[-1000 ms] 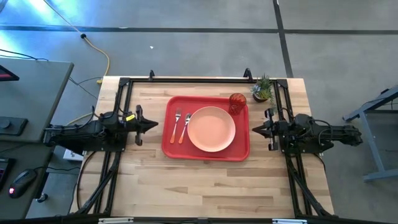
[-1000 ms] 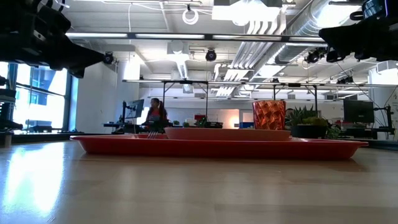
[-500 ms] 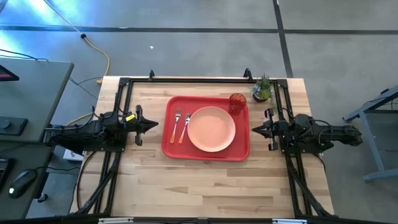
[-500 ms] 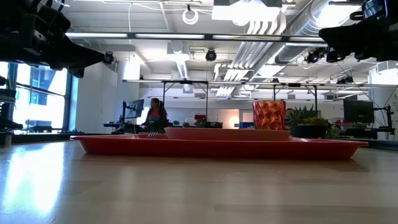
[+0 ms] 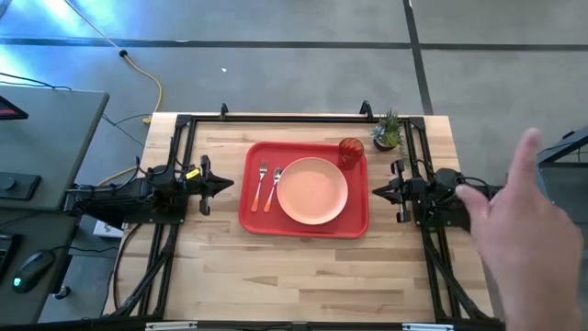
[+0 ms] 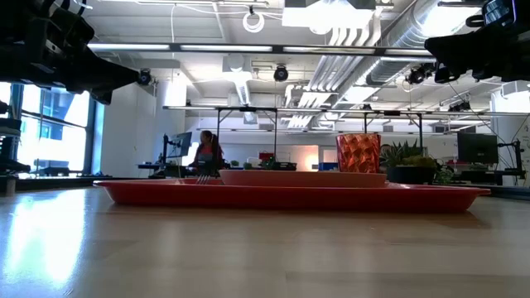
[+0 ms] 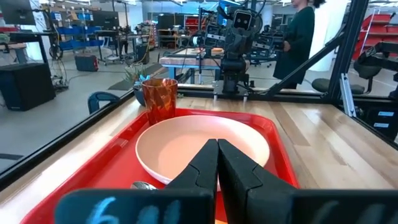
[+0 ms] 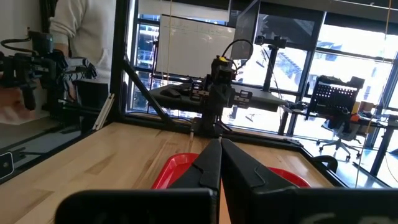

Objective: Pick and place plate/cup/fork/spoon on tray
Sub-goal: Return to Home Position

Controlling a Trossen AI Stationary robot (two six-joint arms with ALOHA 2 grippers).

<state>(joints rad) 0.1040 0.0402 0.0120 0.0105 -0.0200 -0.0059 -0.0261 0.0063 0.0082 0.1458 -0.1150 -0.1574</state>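
Red plastic tray [image 5: 256, 217] lay mid-desk [image 5: 303, 271], one only, carrying four items.

- One peach-orange plate [image 5: 312, 190], centred slightly toward the tray's right half, flat.
- One red-orange cup [image 5: 350, 151], upright in the tray's far right corner, just beside the plate's rim.
- One fork [image 5: 261, 181] and one spoon [image 5: 273, 188], both orange-handled, side by side on the left of the plate with heads toward the far edge. The spoon lay nearer the plate and the fork outside it.
- One small green potted plant [image 5: 388, 131] stood off the tray, on the desk near the far right corner.

Two arms, one each side, both clear of the tray. Left gripper [image 5: 229, 184] sat just off the tray's left edge, jaws together and holding nothing. Right gripper [image 5: 375, 192] sat just off the right edge, jaws together and also holding nothing.

One person's hand [image 5: 524, 230] showed blurred over the right arm in the high view.
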